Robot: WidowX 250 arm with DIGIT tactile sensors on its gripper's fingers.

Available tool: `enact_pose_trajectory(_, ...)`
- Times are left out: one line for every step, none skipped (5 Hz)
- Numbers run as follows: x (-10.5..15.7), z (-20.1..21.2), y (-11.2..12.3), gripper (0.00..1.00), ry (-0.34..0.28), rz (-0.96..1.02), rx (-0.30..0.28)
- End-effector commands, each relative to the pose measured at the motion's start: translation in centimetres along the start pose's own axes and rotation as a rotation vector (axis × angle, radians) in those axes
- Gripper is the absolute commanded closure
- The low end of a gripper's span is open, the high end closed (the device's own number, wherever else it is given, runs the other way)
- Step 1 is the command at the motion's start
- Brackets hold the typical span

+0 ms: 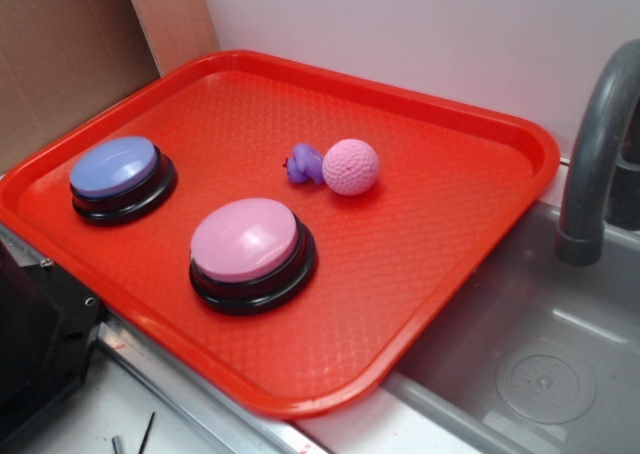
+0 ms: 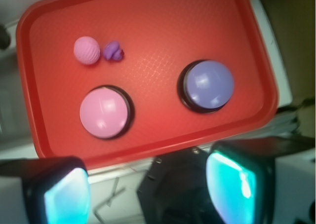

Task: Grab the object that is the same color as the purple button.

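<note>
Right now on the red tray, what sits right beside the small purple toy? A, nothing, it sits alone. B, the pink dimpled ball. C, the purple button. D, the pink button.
B: the purple toy lies right up against the pink dimpled ball, while the purple button and pink button sit apart from both on the red tray.

1. One red tray point(image 1: 480, 234).
2. Two push buttons: one purple button point(image 1: 115, 169), one pink button point(image 1: 245, 239).
3. One pink ball point(image 1: 351, 166).
4. One purple toy point(image 1: 304, 163).
5. One grey faucet point(image 1: 595, 154).
</note>
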State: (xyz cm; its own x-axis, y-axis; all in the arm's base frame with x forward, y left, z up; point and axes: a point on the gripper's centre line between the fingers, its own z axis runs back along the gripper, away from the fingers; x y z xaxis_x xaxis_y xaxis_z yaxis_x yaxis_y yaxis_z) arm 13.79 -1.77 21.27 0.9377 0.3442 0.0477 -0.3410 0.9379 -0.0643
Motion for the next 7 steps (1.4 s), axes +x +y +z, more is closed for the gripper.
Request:
enact_pose_trajectory(4.8,-4.3,-0.5,0.00,-0.047,0.451,0.003)
enact_pose_trajectory(7.3,-7.6,-0.8,0.00,-0.071,0.700,0.008)
enact_pose_trajectory(9.3,-11.4,-2.0,0.00,-0.053,0.797,0.045)
enact_pose_trajectory(10.4,-14.5,-3.2,0.00,-0.045,0.798,0.099)
enact_pose_trajectory(11.1,-17.9,-4.7,0.00,-0.032,0.772,0.115)
enact_pose_trajectory(11.2,-19.5,-5.5,0.00,-0.048,0.752,0.153)
enact_pose_trajectory(10.8,-20.3,-5.2,0.25,-0.062,0.776,0.144)
